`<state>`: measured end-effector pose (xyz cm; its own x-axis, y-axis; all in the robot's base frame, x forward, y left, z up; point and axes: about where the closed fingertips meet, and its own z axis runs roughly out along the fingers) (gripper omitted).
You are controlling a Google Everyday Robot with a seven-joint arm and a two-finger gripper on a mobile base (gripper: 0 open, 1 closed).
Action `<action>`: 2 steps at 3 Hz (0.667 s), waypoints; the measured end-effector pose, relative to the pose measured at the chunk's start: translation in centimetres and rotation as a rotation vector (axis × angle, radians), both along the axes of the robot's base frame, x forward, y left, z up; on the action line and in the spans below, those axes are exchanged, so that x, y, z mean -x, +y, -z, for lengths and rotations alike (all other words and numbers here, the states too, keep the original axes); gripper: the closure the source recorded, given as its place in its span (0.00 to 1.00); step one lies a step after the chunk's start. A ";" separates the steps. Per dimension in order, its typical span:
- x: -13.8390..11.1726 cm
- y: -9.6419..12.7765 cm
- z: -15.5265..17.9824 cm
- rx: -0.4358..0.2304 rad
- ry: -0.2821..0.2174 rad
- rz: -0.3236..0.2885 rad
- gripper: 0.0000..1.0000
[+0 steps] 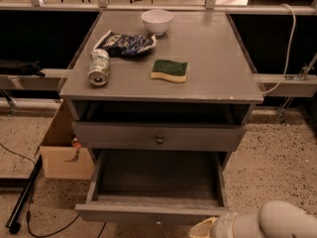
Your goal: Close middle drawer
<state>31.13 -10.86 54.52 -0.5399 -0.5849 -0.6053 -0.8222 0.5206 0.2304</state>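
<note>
The middle drawer [148, 212] is pulled far out of the grey cabinet, and its empty inside [156, 175] shows from above. Its flat front faces me at the bottom of the view, with a small dark knob [157, 221] at the lower edge. The like grey drawer above it [158, 135], with its own round knob [159, 139], stands slightly out. The lowest drawer is hidden beneath. My gripper [202, 229] sits at the bottom edge, just below the right part of the middle drawer's front, on the white arm [280, 224].
On the cabinet top [218, 68] lie a white bowl [157, 21], a crumpled chip bag [126, 43], a can on its side [99, 67] and a green sponge [170, 70]. A cardboard box [62, 152] stands left of the cabinet. A black pole [22, 197] and cables lie on the floor.
</note>
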 end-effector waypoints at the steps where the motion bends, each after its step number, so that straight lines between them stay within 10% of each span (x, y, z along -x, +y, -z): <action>1: -1.2 0.0 1.6 0.014 0.021 0.016 1.00; 2: -3.7 1.1 5.4 0.030 0.084 0.034 1.00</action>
